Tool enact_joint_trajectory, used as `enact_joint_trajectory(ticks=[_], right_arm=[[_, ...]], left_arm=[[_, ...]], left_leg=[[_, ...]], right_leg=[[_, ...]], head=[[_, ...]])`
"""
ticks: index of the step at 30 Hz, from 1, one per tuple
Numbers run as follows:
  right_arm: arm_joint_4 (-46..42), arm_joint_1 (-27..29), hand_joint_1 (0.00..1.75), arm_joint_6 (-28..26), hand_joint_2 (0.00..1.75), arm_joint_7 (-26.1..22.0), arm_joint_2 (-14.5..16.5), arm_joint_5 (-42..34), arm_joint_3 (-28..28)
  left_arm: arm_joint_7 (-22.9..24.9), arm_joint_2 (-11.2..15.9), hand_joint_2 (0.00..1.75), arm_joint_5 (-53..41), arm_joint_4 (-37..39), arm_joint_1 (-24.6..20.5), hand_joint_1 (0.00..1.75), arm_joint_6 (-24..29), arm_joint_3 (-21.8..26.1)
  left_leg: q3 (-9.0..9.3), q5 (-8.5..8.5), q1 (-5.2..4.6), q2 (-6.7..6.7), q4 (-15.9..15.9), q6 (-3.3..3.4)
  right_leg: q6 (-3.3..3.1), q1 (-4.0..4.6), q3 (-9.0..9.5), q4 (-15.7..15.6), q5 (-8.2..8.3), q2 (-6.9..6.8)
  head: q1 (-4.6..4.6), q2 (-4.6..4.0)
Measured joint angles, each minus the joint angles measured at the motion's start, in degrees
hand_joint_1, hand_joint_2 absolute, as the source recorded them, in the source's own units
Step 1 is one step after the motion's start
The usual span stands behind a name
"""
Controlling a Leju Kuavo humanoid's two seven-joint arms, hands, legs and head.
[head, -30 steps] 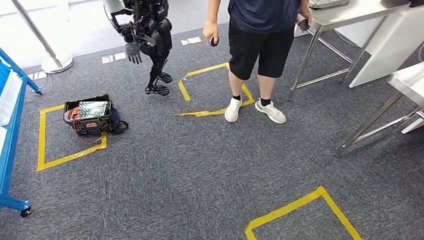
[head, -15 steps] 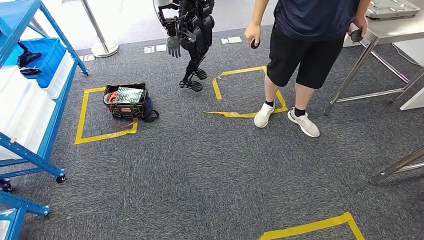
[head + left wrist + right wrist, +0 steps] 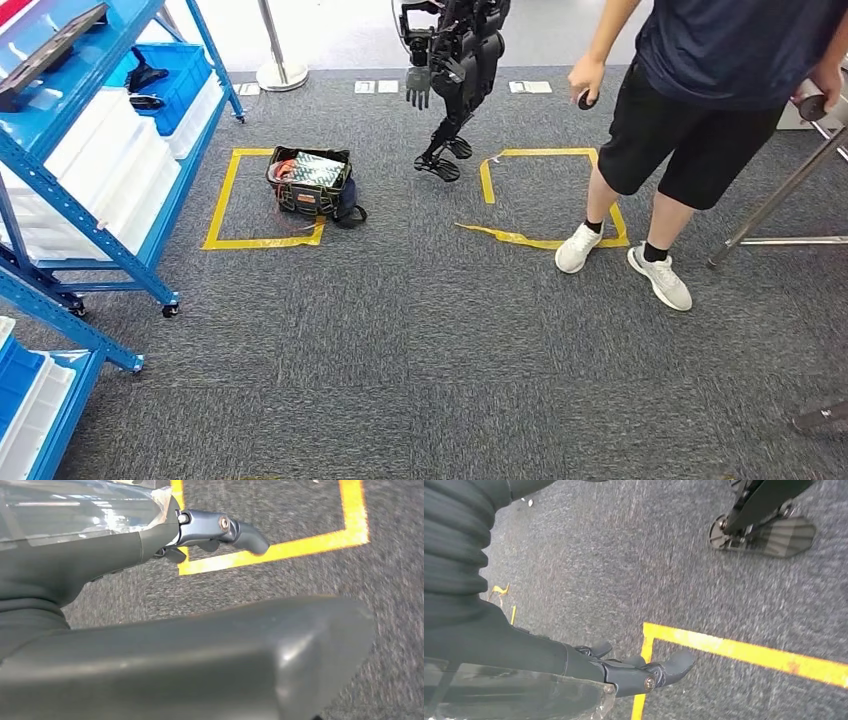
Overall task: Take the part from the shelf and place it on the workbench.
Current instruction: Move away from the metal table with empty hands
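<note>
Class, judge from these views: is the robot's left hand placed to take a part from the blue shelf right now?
Probably not. The left robot hand hangs over carpet and yellow floor tape, holding nothing, while the blue shelf stands well off to the left across open floor.

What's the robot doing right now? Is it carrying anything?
Nothing yet. Its left hand and right hand hang empty over the grey carpet and yellow tape. A blue shelf with white bins stands to its left, holding dark parts in a blue bin. A person stands on the right, another black robot is farther off, and a tool bag sits on the floor.
</note>
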Motion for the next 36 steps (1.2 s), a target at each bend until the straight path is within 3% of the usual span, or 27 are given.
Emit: enact_joint_trajectory(ticks=[2,4,5,7,8,9,10,12,13,15,16,18,20,22,23,25,27,29,30,31,33,35,36], right_arm=[[0.0,-0.1,0.0,0.1,1.75,0.0,0.0,0.0,0.0],[0.0,0.0,0.0,0.1,1.75,-0.1,0.1,0.1,0.0],[0.0,0.1,0.0,0.1,1.75,-0.1,0.1,0.1,0.0],[0.0,0.2,0.0,0.1,1.75,-0.1,0.0,0.1,0.0],[0.0,0.3,0.0,0.1,1.75,0.0,0.0,0.0,0.0],[0.0,0.3,0.0,0.1,1.75,0.0,0.0,0.0,0.0],[0.0,0.4,0.0,0.1,1.75,0.0,0.0,0.0,0.0],[0.0,0.4,0.0,0.1,1.75,0.0,0.0,0.0,0.0],[0.0,0.4,0.0,0.1,1.75,0.0,0.0,0.0,0.0],[0.0,0.3,0.0,0.1,1.75,0.0,0.1,0.0,0.0],[0.0,0.3,0.0,0.1,1.75,0.0,0.1,0.0,0.0],[0.0,0.3,0.0,0.1,1.75,-0.1,0.2,-0.1,0.0],[0.0,0.5,0.0,0.1,1.75,-0.1,0.1,-0.2,0.0],[0.0,0.6,0.0,0.1,1.75,-0.1,0.1,-0.3,0.0],[0.0,0.6,0.0,0.1,1.75,-0.1,0.2,-0.3,0.0],[0.0,0.5,0.0,0.1,1.75,-0.1,0.3,-0.3,0.0],[0.0,0.5,0.0,0.1,1.75,-0.2,0.3,-0.3,0.0],[0.0,0.4,0.0,0.0,1.75,-0.2,0.3,-0.3,0.0],[0.0,0.3,0.0,0.0,1.75,-0.2,0.3,-0.3,0.0],[0.0,0.1,0.0,0.0,1.75,-0.3,0.3,-0.3,0.0],[0.0,0.0,0.0,0.0,1.75,-0.3,0.4,-0.3,0.0],[0.0,0.1,0.0,0.0,1.75,-0.4,0.5,-0.3,0.0],[0.0,0.2,0.0,0.0,1.75,-0.4,0.5,-0.2,0.0]], left_arm=[[0.0,0.0,0.0,0.1,0.0,0.1,0.0,0.0,0.0],[0.0,0.0,0.0,0.1,0.0,-0.1,0.0,0.0,0.0],[0.0,0.1,0.0,0.1,0.0,-0.1,0.0,0.0,0.0],[0.0,0.0,0.0,0.1,0.0,-0.1,0.0,0.0,0.0],[0.0,0.0,0.0,0.1,0.0,0.0,0.0,0.0,0.0],[0.0,0.0,0.0,0.1,0.0,0.1,0.0,0.0,0.0],[0.0,0.0,0.0,0.1,0.0,0.1,0.0,0.0,0.0],[0.0,0.0,0.0,0.1,0.0,0.0,0.0,0.0,0.0],[0.0,0.0,0.0,0.1,0.0,0.0,0.0,0.0,0.0],[0.0,0.0,0.0,0.1,0.0,0.1,0.0,0.0,0.0],[0.0,0.0,0.0,0.1,0.0,0.1,0.0,0.0,0.0],[0.0,0.0,0.0,0.0,0.0,0.2,0.0,0.0,0.0],[0.0,-0.1,0.0,-0.1,0.0,0.1,0.0,-0.1,0.0],[0.0,-0.1,0.0,-0.2,0.0,0.1,0.0,-0.2,0.0],[0.0,-0.2,0.0,-0.2,0.0,0.1,0.0,-0.2,0.0],[0.0,-0.1,0.0,-0.2,0.0,0.2,0.0,-0.2,0.0],[0.0,-0.1,0.0,-0.3,0.0,0.0,0.0,-0.2,0.0],[-0.1,-0.2,0.0,-0.3,0.0,-0.2,0.0,-0.2,0.0],[-0.1,-0.1,0.0,-0.3,0.0,-0.2,0.0,-0.2,0.0],[-0.1,-0.2,0.0,-0.3,0.0,-0.2,0.0,-0.2,0.0],[-0.1,-0.1,0.0,-0.3,0.0,-0.1,0.0,-0.2,0.0],[-0.1,-0.1,0.0,-0.3,0.0,-0.3,0.0,-0.3,0.0],[-0.1,-0.1,0.0,-0.3,0.0,-0.3,0.0,-0.3,0.0]], left_leg=[[0.31,0.73,0.26,-1.38,-1.0,0.85],[0.36,1.26,0.41,-2.84,-1.5,1.45],[0.2,1.37,0.4,-3.7,-1.5,1.58],[0.08,1.49,0.37,-5.52,-1.4,1.57],[0.11,1.54,0.4,-6.44,-1.4,1.49],[0.17,1.58,0.45,-7.32,-1.4,1.35],[0.16,1.61,0.5,-8.12,-1.3,1.15],[-0.18,1.5,0.34,-9.47,-0.8,0.51],[-0.44,1.49,0.29,-10.05,-0.7,0.13],[-0.83,1.67,0.45,-11.2,-0.6,-0.57],[-1.12,1.57,0.56,-11.04,-0.4,-0.86],[-2.75,-0.5,0.6,-8.17,2.7,-1.27],[-6.32,-4.51,0.69,-4.64,9.8,-1.62],[-9.21,-6.53,0.94,-3.57,15.6,-1.92],[-9.23,-5.99,1.03,-3.34,15.7,-2.0],[-5.78,-2.79,1.16,-2.1,9.8,-2.01],[-1.51,-0.53,1.05,0.58,2.8,-1.74],[-0.19,-0.26,0.64,1.46,0.5,-1.17],[-0.31,-0.16,0.44,0.63,0.4,-0.79],[-0.28,0.05,0.4,-0.04,0.1,-0.33],[-0.18,0.62,0.59,-1.38,-0.4,0.55],[-0.27,0.94,0.71,-2.79,-0.6,1.05],[-0.38,0.99,0.68,-3.64,-0.6,1.13]], right_leg=[[0.31,-0.14,-0.62,1.7,-1.18,2.0],[0.07,-0.43,-3.56,8.0,-4.1,5.87],[-0.02,-0.52,-5.65,12.1,-5.64,7.0],[0.54,-0.66,-8.18,16.7,-6.59,7.62],[1.12,-0.76,-7.9,15.7,-5.65,7.73],[1.8,-0.95,-6.52,12.5,-3.94,8.1],[2.41,-1.25,-4.62,8.1,-2.03,9.36],[2.55,-1.62,-1.95,1.5,0.5,11.96],[2.13,-1.59,-1.49,0.3,0.89,12.66],[1.0,-1.4,-1.25,0.1,1.09,11.48],[0.52,-1.4,-1.1,0.0,1.22,10.7],[-0.39,-1.6,-1.07,-0.2,1.48,9.14],[-1.0,-1.32,-1.2,-0.2,1.43,7.47],[-1.19,-1.06,-1.38,-0.2,1.31,5.66],[-1.19,-1.01,-1.49,-0.2,1.23,4.85],[-1.01,-1.02,-1.37,-0.2,1.0,3.47],[-0.45,-0.61,-0.83,-0.1,0.55,2.29],[0.3,-0.35,-0.19,-0.2,0.23,1.15],[0.64,-0.46,0.14,-0.3,0.18,0.51],[1.0,-0.62,0.28,-0.1,-0.01,0.72],[1.17,-0.82,-0.82,2.5,-1.58,3.38],[0.7,-0.89,-4.5,9.7,-4.83,6.65],[0.58,-0.88,-6.62,13.8,-6.25,7.28]], head=[[0.15,0.0],[0.41,0.0],[0.48,0.0],[0.51,0.0],[0.53,0.0],[0.54,0.0],[0.57,0.0],[0.6,0.0],[0.53,0.0],[0.38,0.0],[0.32,0.0],[-0.05,0.0],[-0.44,0.0],[-0.47,0.0],[-0.5,0.0],[-0.52,0.0],[-0.43,0.0],[-0.17,0.0],[-0.05,0.0],[-0.02,0.0],[0.06,0.0],[0.21,0.0],[0.26,0.0]])
